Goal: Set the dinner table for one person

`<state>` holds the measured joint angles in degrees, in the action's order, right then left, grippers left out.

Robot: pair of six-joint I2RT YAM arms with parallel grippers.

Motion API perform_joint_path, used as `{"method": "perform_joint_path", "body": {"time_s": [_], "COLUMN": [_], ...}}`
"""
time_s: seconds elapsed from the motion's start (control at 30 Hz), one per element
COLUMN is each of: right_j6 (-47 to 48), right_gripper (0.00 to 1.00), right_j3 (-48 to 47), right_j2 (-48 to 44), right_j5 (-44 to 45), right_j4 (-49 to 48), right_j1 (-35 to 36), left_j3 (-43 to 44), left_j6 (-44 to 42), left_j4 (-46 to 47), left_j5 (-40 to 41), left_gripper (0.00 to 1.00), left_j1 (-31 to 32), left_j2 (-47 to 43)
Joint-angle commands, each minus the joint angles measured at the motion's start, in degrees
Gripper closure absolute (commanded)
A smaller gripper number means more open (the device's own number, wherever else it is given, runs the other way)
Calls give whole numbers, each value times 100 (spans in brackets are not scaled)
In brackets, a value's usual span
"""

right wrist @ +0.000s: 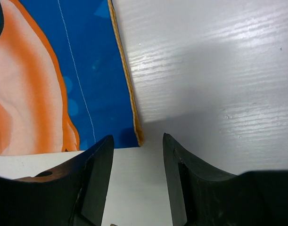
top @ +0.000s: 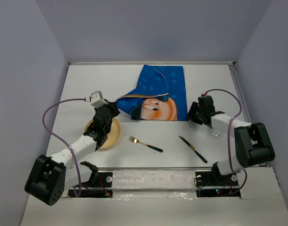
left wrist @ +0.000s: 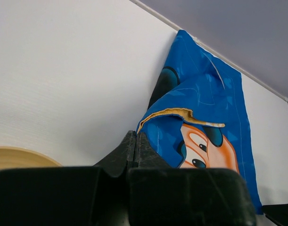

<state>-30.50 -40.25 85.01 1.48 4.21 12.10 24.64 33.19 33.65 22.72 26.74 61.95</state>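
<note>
Your right pincer (right wrist: pixel 137 141) gapes empty over the flat white surface (right wrist: pixel 219 70); its camera misses the left pincer (left wrist: pixel 135 141) pinching the blue cartoon placemat (left wrist: pixel 205 103).

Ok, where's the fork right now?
In the top view the fork lies on the dinner table near the front middle, between the plate and the knife, just below the placemat.

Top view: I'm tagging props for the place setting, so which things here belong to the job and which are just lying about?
Belong to the job: dinner table, placemat, plate, fork, knife.

Just there: purple cables on the arms, lavender walls.
</note>
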Motion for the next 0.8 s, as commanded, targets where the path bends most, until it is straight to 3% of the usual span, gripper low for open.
{"method": "perform_joint_path", "body": {"time_s": [0.0,0.4,0.53,0.7,0.77], "right_j6": [-158,-149,-132,-202,-158], "right_gripper": [49,61,72,100,100], "right_j3": [140,35,61,44,-35], "right_j2": [-20,420,315,218,34], "right_j5": [-104,-209,-183,37,150], "right_j4": [-271,-333,-307,-324,-307], "right_j1": [65,223,276,276,276], "left_j3": [-100,-214,-249,-179,-109], "left_j6": [-93,-76,-93,-67,-58], "left_j4": [397,643,661,704,696], "left_j5": [294,145,145,127,119], "left_gripper": [100,100,100,100,100], "left_j1": [-81,-90,-99,-99,-90], "left_j2": [-140,-105,-157,-113,-122]}}
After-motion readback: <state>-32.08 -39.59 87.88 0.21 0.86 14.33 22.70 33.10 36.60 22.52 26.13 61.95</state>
